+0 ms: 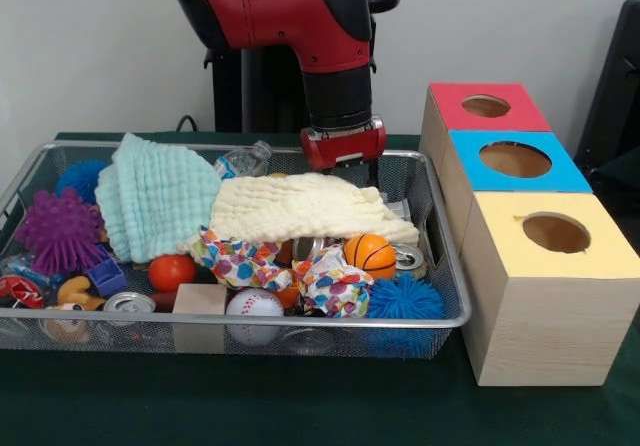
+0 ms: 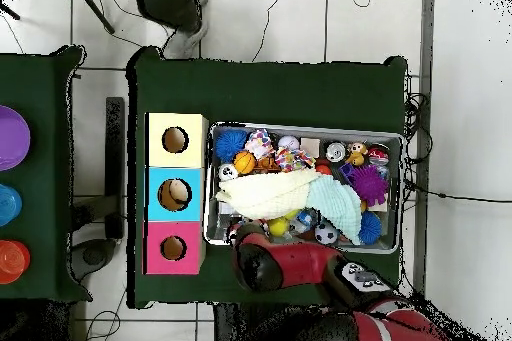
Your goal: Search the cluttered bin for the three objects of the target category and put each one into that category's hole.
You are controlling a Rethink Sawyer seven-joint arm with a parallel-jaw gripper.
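Note:
My gripper (image 1: 345, 158) hangs over the back edge of the wire bin (image 1: 300, 322), just behind a cream cloth (image 1: 300, 206) that hides its tips. Nothing shows in its hold. Among the clutter lie an orange basketball (image 1: 369, 254), a baseball (image 1: 254, 309), a red-orange ball (image 1: 171, 271), a blue spiky ball (image 1: 404, 299) and a purple spiky ball (image 1: 60, 228). A mint cloth (image 1: 155, 194) and a polka-dot cloth (image 1: 240, 256) lie there too. From overhead the arm (image 2: 262, 260) covers the gripper at the bin's (image 2: 300, 128) lower left corner.
Three wooden boxes with round holes stand in a row beside the bin: red (image 1: 487, 106), blue (image 1: 515, 159) and yellow (image 1: 556, 233). The blue box's hole (image 2: 175, 195) shows something pale inside. Cans (image 1: 128, 306), a wooden block (image 1: 200, 301) and a water bottle (image 1: 245, 158) also lie in the bin.

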